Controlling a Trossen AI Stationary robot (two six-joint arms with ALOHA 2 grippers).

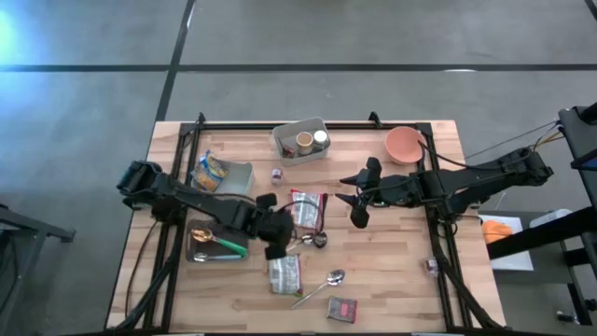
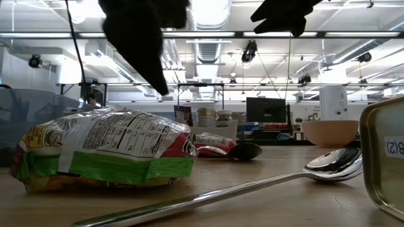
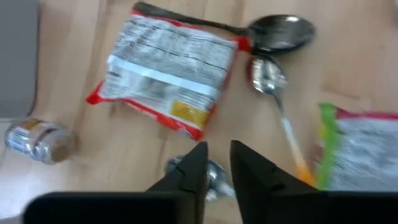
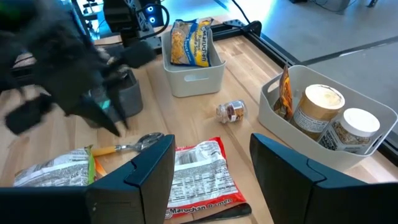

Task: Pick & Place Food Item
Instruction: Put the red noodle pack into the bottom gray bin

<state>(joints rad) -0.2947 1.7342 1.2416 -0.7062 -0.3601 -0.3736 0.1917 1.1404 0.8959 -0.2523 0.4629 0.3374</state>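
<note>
A red-edged noodle packet (image 1: 306,207) lies flat mid-table and also shows in the left wrist view (image 3: 165,68). A green-edged packet (image 1: 284,273) lies nearer the front edge (image 2: 107,154). My left gripper (image 1: 275,245) hangs between them, slanting down, clear of the table (image 2: 142,44). Its fingers (image 3: 217,149) stand a narrow gap apart with nothing between them. An orange-handled spoon (image 3: 273,93) and a dark spoon (image 3: 280,34) lie just beyond it. My right gripper (image 1: 354,199) hovers open right of the red packet (image 4: 211,155), holding nothing.
A white bin with cans (image 1: 300,140) and a pink bowl (image 1: 403,145) stand at the far edge. A grey bin with a yellow bag (image 1: 219,175) is at far left, and a small jar (image 1: 277,175) is right of it. A long spoon (image 1: 322,285) and a small red box (image 1: 342,309) lie near the front.
</note>
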